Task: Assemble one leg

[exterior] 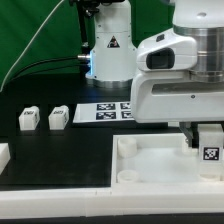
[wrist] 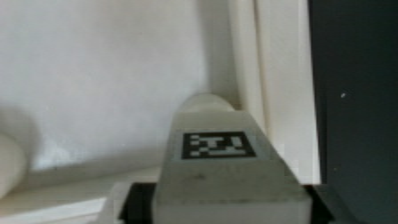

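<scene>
My gripper [exterior: 207, 133] is shut on a leg [exterior: 210, 152], a small white post with a black-and-white tag. It holds the leg upright over the large white panel [exterior: 150, 172], by the panel's near rim at the exterior view's right. In the wrist view the leg [wrist: 219, 150] sits between the dark fingers [wrist: 143, 205] of the gripper [wrist: 222, 208]. Its tip points down at the panel's floor [wrist: 107, 80], close beside the raised rim [wrist: 267, 80]. I cannot tell whether the tip touches the panel. Two more legs [exterior: 29, 120] [exterior: 57, 117] stand on the black table at the exterior view's left.
The marker board [exterior: 105, 110] lies behind the panel. The arm's white base [exterior: 108, 50] stands at the back. Another white part [exterior: 3, 155] shows at the exterior view's left edge. The black table [wrist: 356, 100] lies just outside the panel's rim.
</scene>
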Motion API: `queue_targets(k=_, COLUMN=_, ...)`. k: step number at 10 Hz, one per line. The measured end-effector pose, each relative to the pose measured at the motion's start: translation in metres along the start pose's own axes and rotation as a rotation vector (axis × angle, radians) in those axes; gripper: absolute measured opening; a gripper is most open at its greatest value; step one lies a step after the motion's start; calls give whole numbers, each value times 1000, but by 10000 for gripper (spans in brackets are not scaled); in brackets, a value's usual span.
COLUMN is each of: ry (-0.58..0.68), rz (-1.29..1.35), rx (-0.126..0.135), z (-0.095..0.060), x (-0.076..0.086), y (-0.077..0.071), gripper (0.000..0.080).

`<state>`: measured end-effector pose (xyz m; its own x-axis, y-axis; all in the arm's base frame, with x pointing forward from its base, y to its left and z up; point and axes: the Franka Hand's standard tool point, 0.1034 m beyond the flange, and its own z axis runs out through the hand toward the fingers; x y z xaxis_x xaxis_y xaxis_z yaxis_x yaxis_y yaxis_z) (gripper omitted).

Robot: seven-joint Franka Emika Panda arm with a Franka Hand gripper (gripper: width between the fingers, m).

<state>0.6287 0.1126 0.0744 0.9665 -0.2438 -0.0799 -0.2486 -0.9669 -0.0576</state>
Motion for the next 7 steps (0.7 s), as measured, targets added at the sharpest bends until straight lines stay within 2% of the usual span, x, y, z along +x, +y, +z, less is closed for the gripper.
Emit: queue_targets(k=7, ry=6, rz=719, rx=1, z=1, x=-2, y=-2, gripper=292)
